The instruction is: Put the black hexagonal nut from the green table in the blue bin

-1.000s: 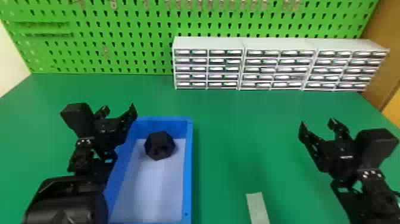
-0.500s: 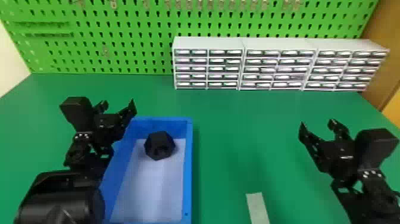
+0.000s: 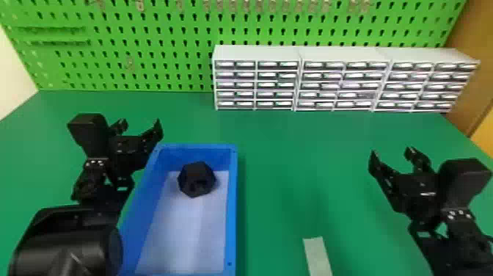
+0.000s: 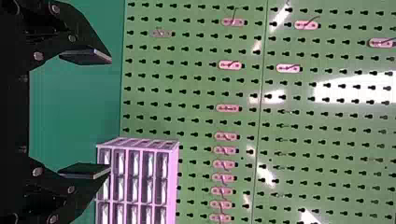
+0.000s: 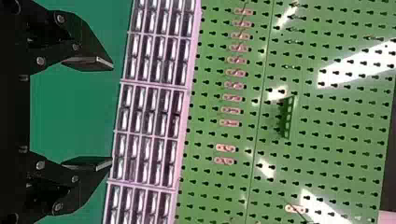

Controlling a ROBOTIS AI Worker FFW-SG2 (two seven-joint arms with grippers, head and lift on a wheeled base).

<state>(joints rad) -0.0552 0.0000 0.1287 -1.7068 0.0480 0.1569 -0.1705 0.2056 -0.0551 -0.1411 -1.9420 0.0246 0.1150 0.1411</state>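
Black hexagonal nut (image 3: 196, 180) lies inside the blue bin (image 3: 232, 205), on its pale floor and close to the far wall; whether it touches that wall I cannot tell. The left claw (image 3: 141, 126) is the nearer one, just beyond the bin's left side near its far end, so from there the nut lies to the right and somewhat back toward the robot. The right claw (image 3: 391, 154) is well apart from the bin, off to its right. Both claws are spread, with nothing between their fingers.

The nut looks about as wide as it is long, so it offers no clear long axis; the bin's own runs from near to far. Judging by this, the placing is done, and no new grip is called for. What remains, if anything, is for the left arm to draw away from the bin; swinging right too low could catch its left rim and shift it.
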